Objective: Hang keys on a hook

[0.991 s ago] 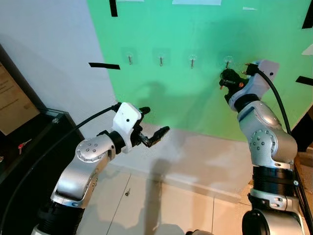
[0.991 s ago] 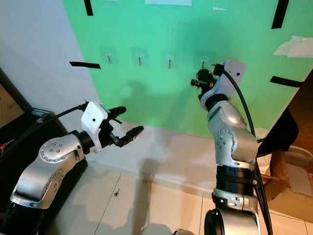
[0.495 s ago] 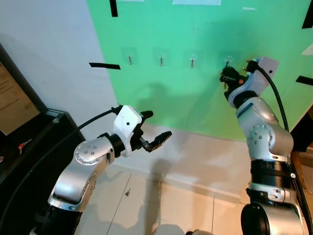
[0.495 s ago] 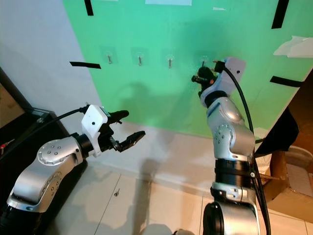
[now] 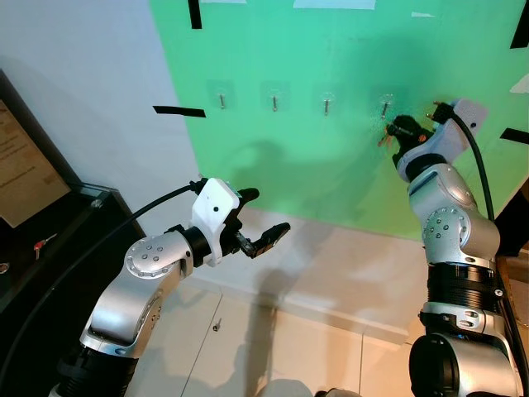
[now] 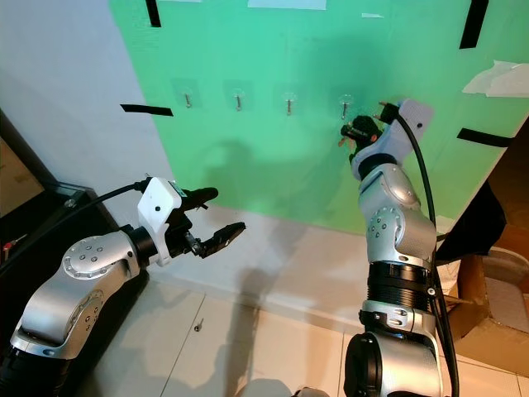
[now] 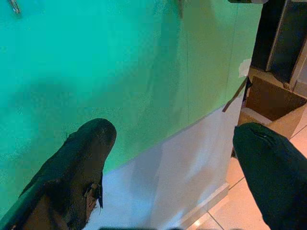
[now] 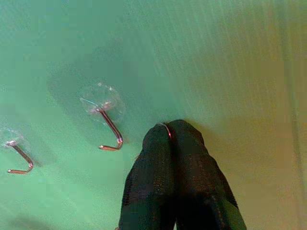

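To the right goes the right gripper (image 8: 169, 132) compared with a second ago, and it now sits tight against the green wall panel (image 5: 331, 165), just beside the rightmost hook (image 5: 385, 106) of the row of four. From the wrist camera its two black fingers (image 8: 187, 163) are pressed together, pinching a thin metal ring (image 8: 165, 126) that peeks out at their tips; that looks like the ring of the keys (image 5: 383, 139), of which a small brownish bit hangs at the gripper's front in the head view, just below that hook. The ring lies near the hook's curled end but apart from it, so the keys are in the gripper and not yet hanging.

Over on the other side, the left gripper (image 5: 263, 217) has hardly moved since the earlier picture, and it hovers in the air in front of the lower edge of the green panel, well away from the hooks. Its fingers (image 7: 79, 163) are spread wide with nothing between them, just the green panel and the pale wall strip (image 7: 182, 163) below it in the gap.

Three more hooks (image 5: 274, 102) run along the panel toward its left edge, all bare. Strips of black tape (image 5: 178, 111) mark the panel's edges.
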Robot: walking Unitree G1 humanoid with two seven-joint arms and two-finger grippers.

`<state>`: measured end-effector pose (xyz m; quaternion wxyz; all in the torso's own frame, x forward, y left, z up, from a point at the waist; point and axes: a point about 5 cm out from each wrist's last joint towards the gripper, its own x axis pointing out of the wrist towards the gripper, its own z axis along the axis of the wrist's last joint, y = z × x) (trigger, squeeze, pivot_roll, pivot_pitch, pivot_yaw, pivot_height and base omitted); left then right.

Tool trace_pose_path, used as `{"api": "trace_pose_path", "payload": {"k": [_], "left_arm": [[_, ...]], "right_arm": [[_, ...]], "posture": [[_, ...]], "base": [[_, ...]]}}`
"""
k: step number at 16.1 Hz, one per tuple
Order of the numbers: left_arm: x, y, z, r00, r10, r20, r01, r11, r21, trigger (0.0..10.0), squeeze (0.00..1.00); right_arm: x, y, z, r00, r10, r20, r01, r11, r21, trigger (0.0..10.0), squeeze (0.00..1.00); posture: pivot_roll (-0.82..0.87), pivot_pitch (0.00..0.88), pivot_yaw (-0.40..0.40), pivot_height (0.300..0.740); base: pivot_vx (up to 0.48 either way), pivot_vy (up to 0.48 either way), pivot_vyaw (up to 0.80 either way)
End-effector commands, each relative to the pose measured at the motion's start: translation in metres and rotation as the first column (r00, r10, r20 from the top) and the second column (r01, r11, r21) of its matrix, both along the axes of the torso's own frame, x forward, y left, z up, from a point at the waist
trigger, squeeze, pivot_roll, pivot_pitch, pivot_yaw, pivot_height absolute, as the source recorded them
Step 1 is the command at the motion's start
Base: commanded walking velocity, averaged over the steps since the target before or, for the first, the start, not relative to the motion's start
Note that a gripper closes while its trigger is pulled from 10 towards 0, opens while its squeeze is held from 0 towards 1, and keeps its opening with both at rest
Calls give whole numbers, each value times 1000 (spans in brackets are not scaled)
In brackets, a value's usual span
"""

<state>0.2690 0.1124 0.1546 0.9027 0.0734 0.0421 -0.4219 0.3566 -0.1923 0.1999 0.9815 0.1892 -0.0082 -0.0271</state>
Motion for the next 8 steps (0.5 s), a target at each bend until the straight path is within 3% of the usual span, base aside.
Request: {"api": "trace_pose_path", "payload": {"k": [1,8], "left_arm": [[-2,-2,3,1000,-21,10,21,1000,11,10000,0],[-2,-1,3,1000,-26,10,26,1000,16,10000,0]], "right_arm": [[0,1,-7,999,19,-42,-19,1000,-2,10000,0],[2,11,-13,996,74,-42,-73,997,20,10000,0]], "posture": [[-72,0,85,740],[-70,0,88,740]], "base": [[0,0,0],[0,0,0]]}}
